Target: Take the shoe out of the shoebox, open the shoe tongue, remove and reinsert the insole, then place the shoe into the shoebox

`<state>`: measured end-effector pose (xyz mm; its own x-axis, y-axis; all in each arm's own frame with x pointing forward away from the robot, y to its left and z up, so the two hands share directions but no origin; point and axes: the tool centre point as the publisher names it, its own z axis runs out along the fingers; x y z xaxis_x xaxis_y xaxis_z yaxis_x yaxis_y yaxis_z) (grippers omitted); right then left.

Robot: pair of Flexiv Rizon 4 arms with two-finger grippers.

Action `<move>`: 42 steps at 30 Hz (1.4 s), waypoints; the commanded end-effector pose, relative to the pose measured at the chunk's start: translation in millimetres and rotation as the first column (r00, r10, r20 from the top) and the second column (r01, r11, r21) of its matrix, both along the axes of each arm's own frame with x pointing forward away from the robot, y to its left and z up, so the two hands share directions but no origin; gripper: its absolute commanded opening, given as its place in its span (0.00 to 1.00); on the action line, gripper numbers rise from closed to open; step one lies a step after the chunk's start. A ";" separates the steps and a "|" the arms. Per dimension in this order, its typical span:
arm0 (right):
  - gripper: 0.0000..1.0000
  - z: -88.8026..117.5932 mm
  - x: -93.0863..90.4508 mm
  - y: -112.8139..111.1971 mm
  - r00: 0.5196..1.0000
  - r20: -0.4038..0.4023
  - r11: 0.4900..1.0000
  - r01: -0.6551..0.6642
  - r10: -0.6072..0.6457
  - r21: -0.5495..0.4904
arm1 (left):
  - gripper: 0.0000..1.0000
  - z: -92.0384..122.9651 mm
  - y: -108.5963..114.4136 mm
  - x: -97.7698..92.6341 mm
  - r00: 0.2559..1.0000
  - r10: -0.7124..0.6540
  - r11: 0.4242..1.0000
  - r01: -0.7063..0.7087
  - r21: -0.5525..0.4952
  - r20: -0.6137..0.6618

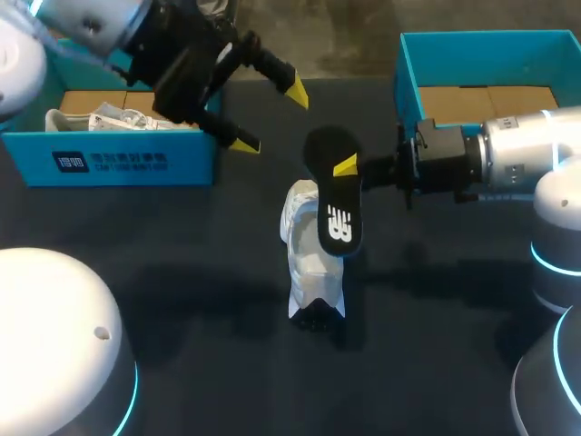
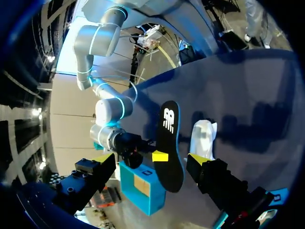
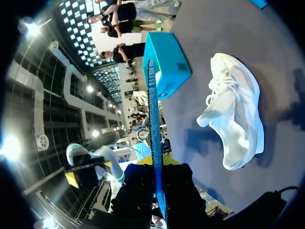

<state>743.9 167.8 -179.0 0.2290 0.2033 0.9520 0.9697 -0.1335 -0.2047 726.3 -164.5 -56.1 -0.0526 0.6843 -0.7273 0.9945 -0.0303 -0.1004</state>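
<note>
Fingers (image 1: 345, 166) of the right gripper (image 1: 341, 173) are pinching the black insole (image 1: 336, 213) from both sides, while the left gripper (image 1: 270, 118) is hanging with its fingers spread wide, holding nothing. The dark table (image 1: 182, 345) is carrying the left shoebox (image 1: 127, 162) and the right shoebox (image 1: 408, 86). The white shoe (image 1: 313, 268) is lying on the table between them. The insole is hanging in the air close by the shoe.

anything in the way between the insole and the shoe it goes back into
Nothing visible: the right claw holds the insole close by the white shoe, and the open left claw is off to the side.
</note>
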 end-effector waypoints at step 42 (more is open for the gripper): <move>0.00 -17.9 4.9 18.7 1.000 0.009 0.999 -0.010 0.010 -0.046 | 1.00 26.9 -59.3 36.0 0.999 -0.036 0.726 0.028 0.688 -0.002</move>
